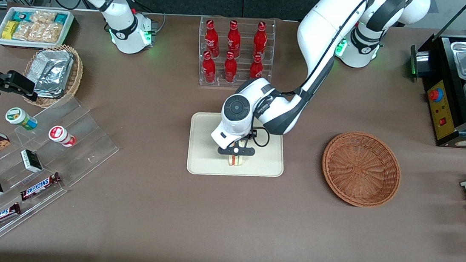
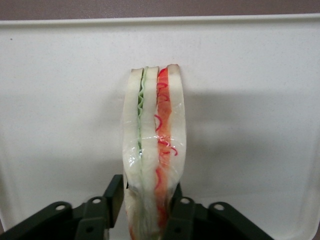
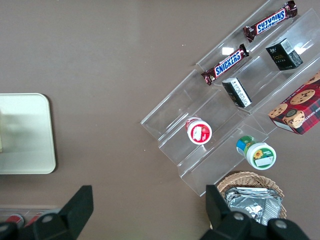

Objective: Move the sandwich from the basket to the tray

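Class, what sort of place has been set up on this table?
Likely a mock snack shop: red bottles racked, Snickers bars on clear steps. The gripper is letting go of a sandwich on the tray.

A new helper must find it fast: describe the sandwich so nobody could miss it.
Find the cream tray mid-table, in front of the rack of red bottles. On the tray's nearer half, the gripper jaws are letting go of the sandwich. It is a pale bread wedge with red and green filling stripes, and nothing else sits on the tray.
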Motion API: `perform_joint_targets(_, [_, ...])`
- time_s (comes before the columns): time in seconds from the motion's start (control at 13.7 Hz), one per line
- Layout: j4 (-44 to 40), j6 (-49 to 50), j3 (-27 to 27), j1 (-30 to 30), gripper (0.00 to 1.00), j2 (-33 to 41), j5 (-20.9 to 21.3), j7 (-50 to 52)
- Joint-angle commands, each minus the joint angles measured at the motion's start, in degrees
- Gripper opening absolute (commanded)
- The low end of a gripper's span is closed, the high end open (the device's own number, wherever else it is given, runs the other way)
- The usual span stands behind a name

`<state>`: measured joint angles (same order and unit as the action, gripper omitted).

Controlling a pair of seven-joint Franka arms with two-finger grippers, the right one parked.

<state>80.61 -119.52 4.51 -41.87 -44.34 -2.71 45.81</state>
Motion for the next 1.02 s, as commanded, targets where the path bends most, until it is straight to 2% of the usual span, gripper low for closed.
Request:
perform_joint_targets(0.0, [0.2, 0.4, -0.6, -0.7, 1.0, 1.1, -1.1, 0.7])
perform_joint_targets(0.22, [0.2, 0.8, -0.7, -0.3, 1.0, 3.0, -1.0, 3.7])
perform_joint_targets(0.51, [0.3, 7.3, -1.2, 2.0, 1.0, 6.3, -0.5, 3.1])
perform_joint_targets(0.8, [1.9, 7.8, -1.3, 6.1, 1.0, 8.9, -0.2, 2.4])
perform_joint_targets(0.95, [4.2, 7.9, -1.3, 8.5, 1.0, 10.7, -0.3, -1.4])
